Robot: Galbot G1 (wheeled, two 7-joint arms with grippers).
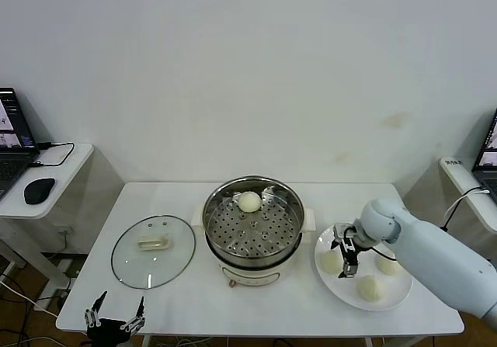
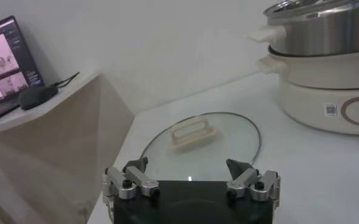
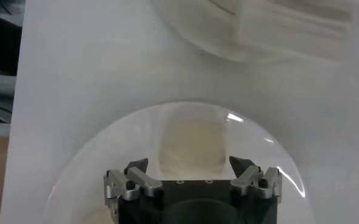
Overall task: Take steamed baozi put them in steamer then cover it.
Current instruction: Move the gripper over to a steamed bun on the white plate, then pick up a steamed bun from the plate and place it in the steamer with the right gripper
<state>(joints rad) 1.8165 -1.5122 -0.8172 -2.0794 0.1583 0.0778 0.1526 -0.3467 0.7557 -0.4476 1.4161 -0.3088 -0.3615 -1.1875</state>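
My right fingers (image 1: 347,263) hang spread wide over the nearest-left baozi (image 1: 331,261) on the plate (image 1: 396,293), right of the steamer (image 1: 253,227). I should drop straight, centre it, squeeze gently. My left fingers (image 1: 115,313), also released, wait near the cover (image 1: 152,250).

The left end effector (image 2: 191,176) hangs low over the near edge of the white bench (image 2: 301,164), its two fingers spread wide with nothing between them. Just beyond it the cover (image 2: 228,137) lies flat on the bench, cream handle up. Farther off stands the steamer (image 2: 325,61), a shiny steel pot on a cream base. A side shelf carries a laptop (image 2: 5,61) and a dark mouse (image 2: 38,95).
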